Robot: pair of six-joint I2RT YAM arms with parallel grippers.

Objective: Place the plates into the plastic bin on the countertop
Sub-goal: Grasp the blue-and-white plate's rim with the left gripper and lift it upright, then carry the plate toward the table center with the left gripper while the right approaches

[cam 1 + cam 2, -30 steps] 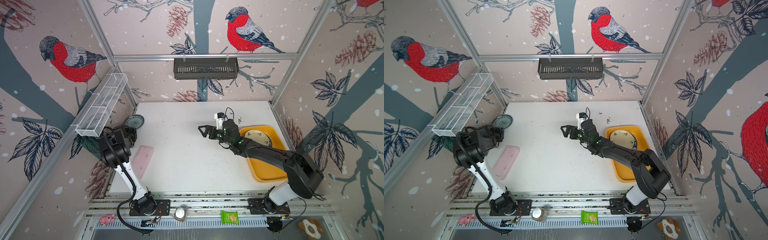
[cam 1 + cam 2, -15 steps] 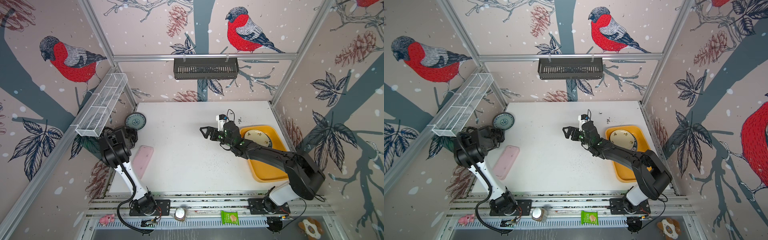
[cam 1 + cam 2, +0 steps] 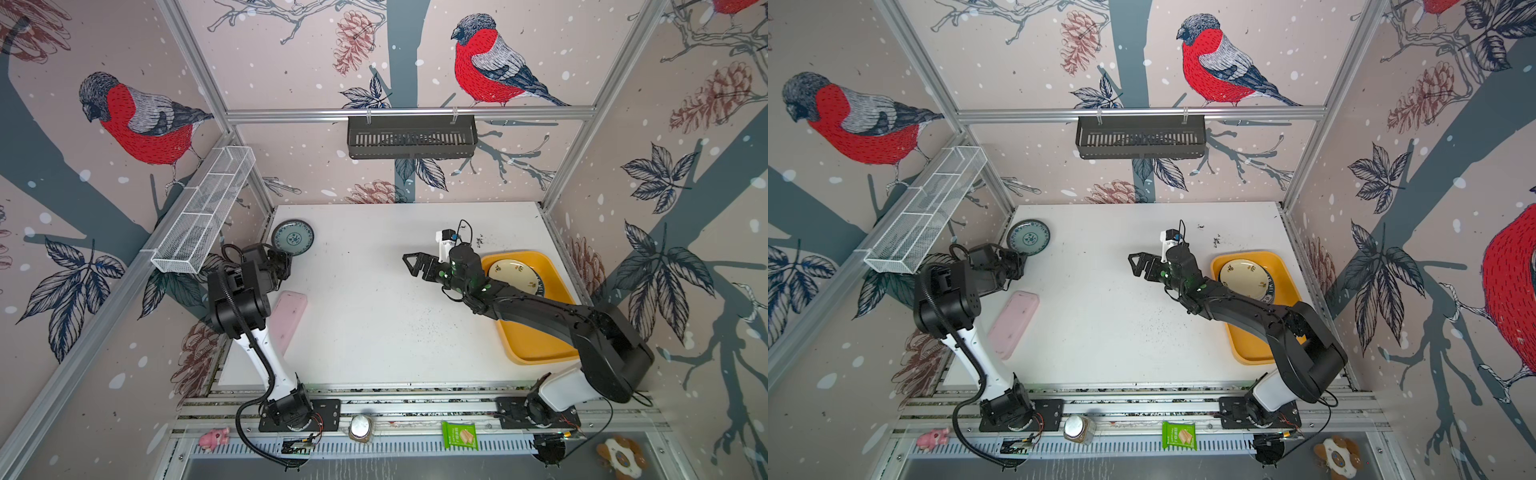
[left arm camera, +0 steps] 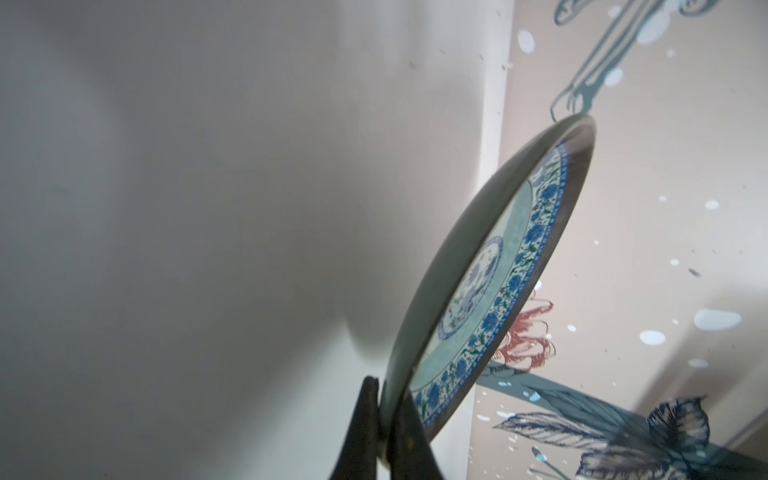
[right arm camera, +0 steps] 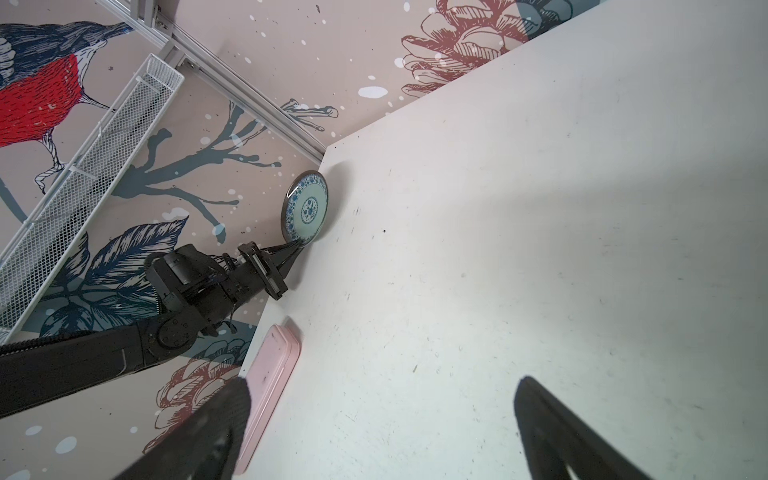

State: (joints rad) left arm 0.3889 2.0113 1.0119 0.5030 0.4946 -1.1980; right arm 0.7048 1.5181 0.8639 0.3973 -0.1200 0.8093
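Observation:
A blue-grey patterned plate (image 3: 293,237) (image 3: 1029,237) (image 5: 306,208) is at the countertop's (image 3: 374,324) back-left corner, tilted up on edge. My left gripper (image 3: 287,258) (image 3: 1021,257) (image 4: 384,386) (image 5: 297,245) is shut on its near rim, one finger on each face. The mustard-yellow plastic bin (image 3: 536,357) (image 3: 1250,353) lies along the right edge. In it is a cream plate (image 3: 513,276) (image 3: 1246,276), with another plate's dark rim showing beneath. My right gripper (image 3: 411,266) (image 3: 1136,266) (image 5: 382,384) hovers open and empty over mid-table, left of the bin, pointing toward the left arm.
A pink flat tray (image 3: 289,320) (image 5: 270,395) lies at the left edge in front of the left gripper. A white wire-mesh basket (image 3: 203,212) hangs on the left wall and a black slotted basket (image 3: 411,137) on the back rail. Small items sit on the front rail.
The left gripper has closed on the patterned plate's rim, and the plate has tipped up and shifted slightly right. The right gripper has drifted a little right, still open.

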